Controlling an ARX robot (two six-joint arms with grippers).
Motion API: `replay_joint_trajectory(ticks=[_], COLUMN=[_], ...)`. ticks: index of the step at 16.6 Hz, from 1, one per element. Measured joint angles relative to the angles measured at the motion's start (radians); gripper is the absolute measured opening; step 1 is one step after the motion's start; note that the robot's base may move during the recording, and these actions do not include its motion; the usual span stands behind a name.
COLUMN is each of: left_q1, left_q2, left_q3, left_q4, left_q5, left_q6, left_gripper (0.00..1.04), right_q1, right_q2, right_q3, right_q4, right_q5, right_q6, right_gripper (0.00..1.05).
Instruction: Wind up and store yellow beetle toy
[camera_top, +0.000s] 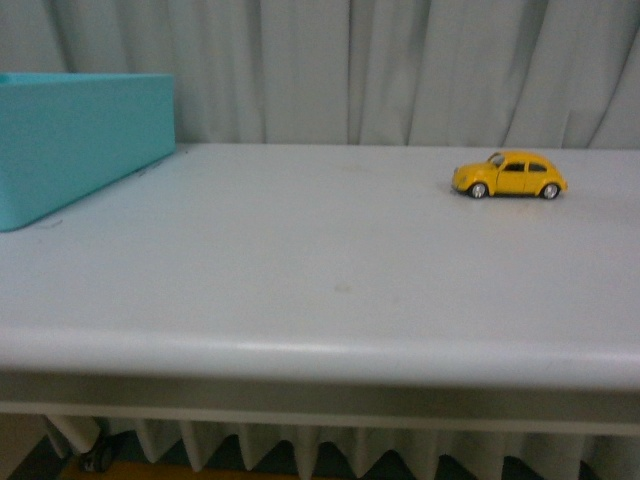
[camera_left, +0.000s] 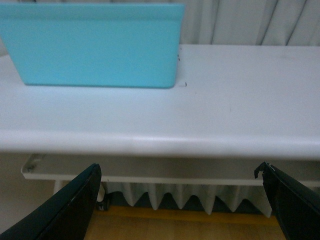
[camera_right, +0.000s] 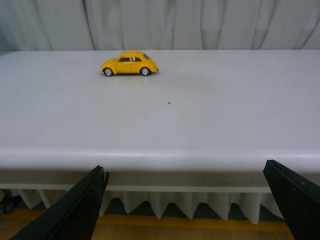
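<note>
The yellow beetle toy stands on its wheels at the far right of the white table, side-on, nose to the left. It also shows in the right wrist view, far beyond the jaws. My right gripper is open and empty, held below and in front of the table's front edge. My left gripper is open and empty, likewise below the front edge, facing the teal box. Neither arm shows in the front view.
The teal box stands at the far left of the table, open at the top. Grey curtains hang behind the table. The table's rounded front edge lies just above both grippers. A wooden floor shows below.
</note>
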Motion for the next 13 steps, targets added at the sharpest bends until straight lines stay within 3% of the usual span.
replay_joint_trajectory(ticks=[13], left_q1=[0.000], left_q2=[0.000], left_q3=[0.000], left_q4=[0.004], left_q5=[0.001], left_q6=[-0.002], left_gripper=[0.98], right_q1=[0.000], right_q2=[0.000], right_q3=[0.000], right_q4=[0.003], right_q5=[0.001], right_q6=[0.002], right_gripper=[0.98])
